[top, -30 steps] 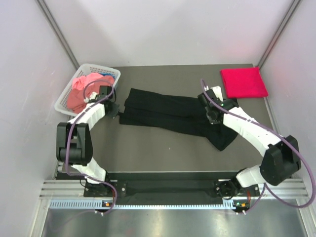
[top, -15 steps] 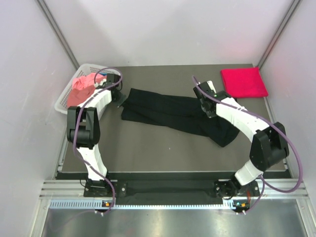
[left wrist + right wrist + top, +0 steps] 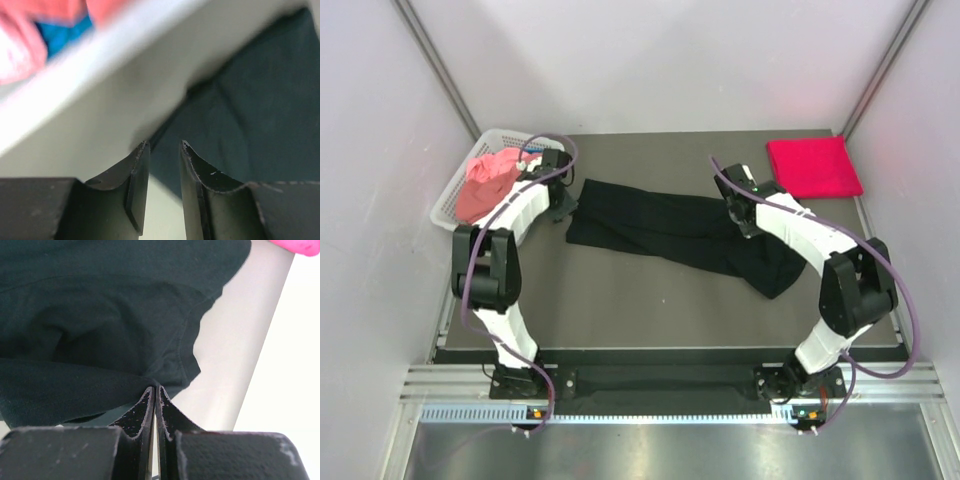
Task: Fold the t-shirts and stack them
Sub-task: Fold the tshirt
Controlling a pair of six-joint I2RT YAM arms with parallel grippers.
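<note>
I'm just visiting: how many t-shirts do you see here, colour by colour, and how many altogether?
black t-shirt, spread on the table: 1
red t-shirt, folded at the far right corner: 1
pink t-shirt, bunched in the basket: 1
blue t-shirt, only a patch showing beside the pink: 1
brick-red t-shirt, bunched beside the pink: 1
Total: 5 that can be seen

Table (image 3: 620, 300) bears black shirt (image 3: 660, 225), red shirt (image 3: 813, 167) (folded), basket (image 3: 448, 200).

The black t-shirt (image 3: 660, 222) lies wrinkled in a long band, one edge pinched by the right gripper (image 3: 155, 390), the other just ahead of the left gripper (image 3: 162, 150). The crimson t-shirt (image 3: 813, 167) lies folded square beyond the right gripper. The salmon pink t-shirt, the brick-red t-shirt and the blue t-shirt (image 3: 65, 31) sit bunched beside the left gripper.
</note>
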